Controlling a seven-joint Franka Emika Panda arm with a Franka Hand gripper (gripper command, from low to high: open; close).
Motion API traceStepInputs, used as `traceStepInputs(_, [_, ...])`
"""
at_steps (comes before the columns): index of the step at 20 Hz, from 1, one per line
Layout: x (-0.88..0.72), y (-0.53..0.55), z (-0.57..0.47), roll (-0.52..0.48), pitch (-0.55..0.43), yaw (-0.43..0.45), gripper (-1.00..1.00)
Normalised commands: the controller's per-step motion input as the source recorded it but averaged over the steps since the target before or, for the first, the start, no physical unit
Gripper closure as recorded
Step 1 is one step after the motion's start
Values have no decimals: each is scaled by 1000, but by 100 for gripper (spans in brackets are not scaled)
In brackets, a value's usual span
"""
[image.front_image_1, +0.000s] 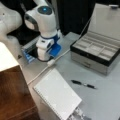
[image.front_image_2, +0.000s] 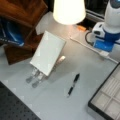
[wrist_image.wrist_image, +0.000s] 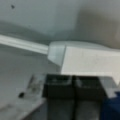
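Grey tabletop (image.front_image_1: 105, 100) filled both front views, with a dark wooden stand (image.front_image_1: 12, 95) at the lower left of a front view. Nearest the camera, at the bottom centre, a white spiral notebook (image.front_image_1: 56, 96) stood propped at a slant; in a front view (image.front_image_2: 47, 52) it sat left of centre on metal clips. Just beyond it to the right, a black pen (image.front_image_1: 82, 83) lay flat on the surface, apart from the notebook and well apart from the arm. Farther back, a white cable (image.front_image_1: 51, 62) ran diagonally across the table with its connector block close below the gripper (image.front_image_1: 45, 56). That gripper hung low over the table in the upper left, under the white and blue wrist. In the wrist view its two dark fingers (wrist_image.wrist_image: 58, 85) were pressed together, clenched on nothing, just before the white connector block (wrist_image.wrist_image: 85, 62). At the far right stood an open compartment box (image.front_image_1: 92, 56) with its lid raised.
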Motion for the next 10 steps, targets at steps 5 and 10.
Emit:
traceStepInputs(5, [-807, 67, -503, 60, -576, -118, 100])
traceStepInputs(10, [-852, 7, -511, 103, -583, -136, 100])
